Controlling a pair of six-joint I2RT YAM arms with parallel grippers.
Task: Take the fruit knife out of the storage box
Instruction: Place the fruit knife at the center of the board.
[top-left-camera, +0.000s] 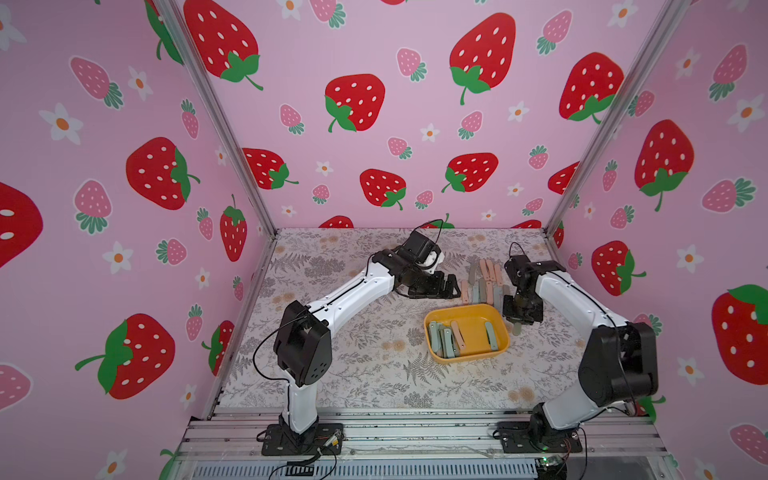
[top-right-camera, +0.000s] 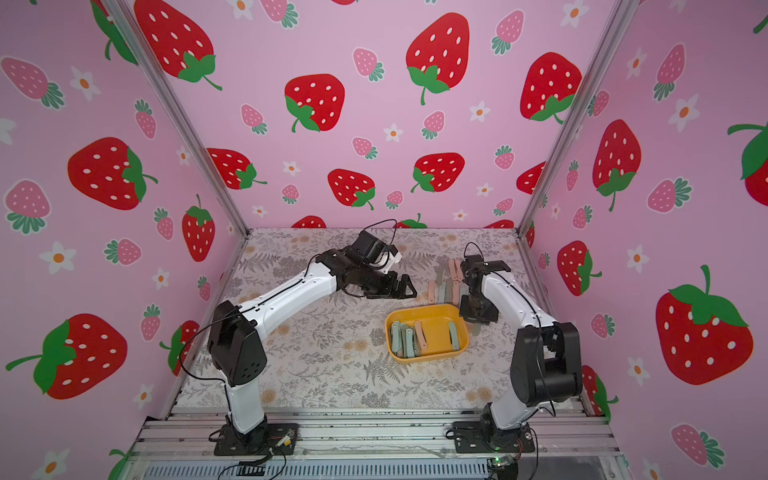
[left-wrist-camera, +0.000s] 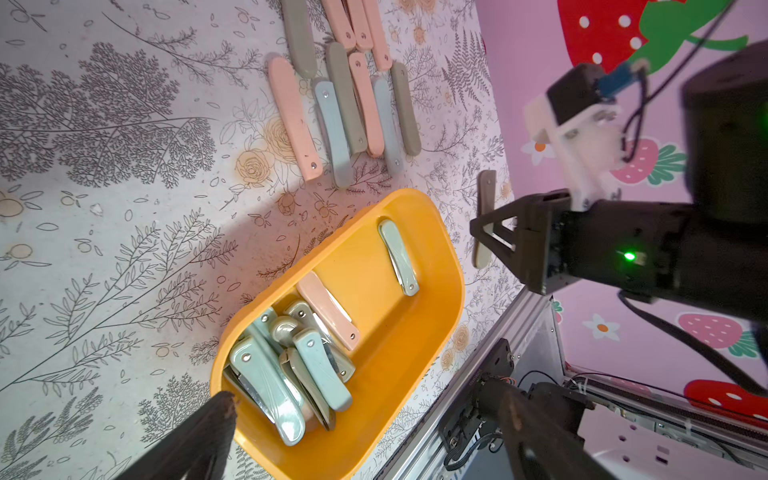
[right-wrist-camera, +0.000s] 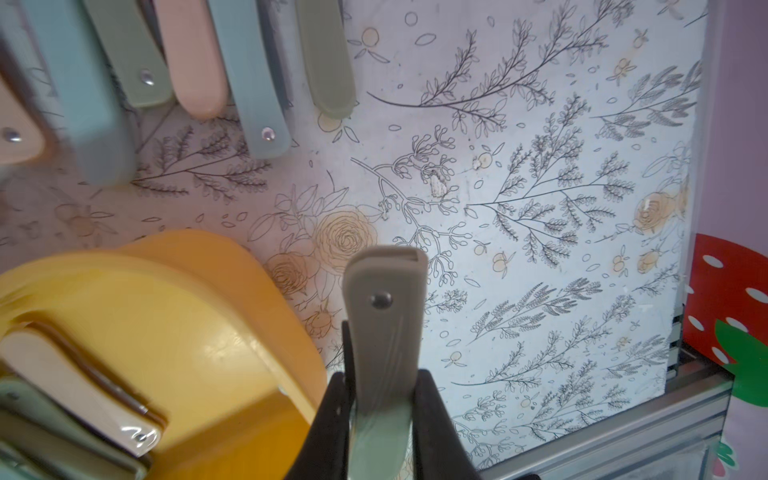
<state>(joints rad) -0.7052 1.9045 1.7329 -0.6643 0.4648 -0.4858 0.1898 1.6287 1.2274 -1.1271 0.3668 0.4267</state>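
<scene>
The yellow-orange storage box (top-left-camera: 473, 337) (top-right-camera: 437, 337) (left-wrist-camera: 386, 332) (right-wrist-camera: 187, 316) sits on the floral table, right of centre. It holds several folded fruit knives: a green-grey pile (left-wrist-camera: 286, 365), a pink one (left-wrist-camera: 328, 309) and a lone green one (left-wrist-camera: 399, 257). My right gripper (top-left-camera: 516, 320) (top-right-camera: 476, 322) (right-wrist-camera: 380, 399) is shut on a grey-green folded fruit knife (right-wrist-camera: 384, 316) (left-wrist-camera: 486, 195). It holds the knife level just outside the box's right wall, above the table. My left gripper (top-left-camera: 451, 286) (top-right-camera: 409, 286) (left-wrist-camera: 365, 403) hangs open and empty behind the box's left end.
Several pink, grey and blue folded knives (top-left-camera: 484, 282) (top-right-camera: 446, 282) (left-wrist-camera: 345, 95) (right-wrist-camera: 249, 75) lie in rows on the table right behind the box. Aluminium rails (top-left-camera: 415, 432) border the front, and strawberry-print walls enclose the other sides.
</scene>
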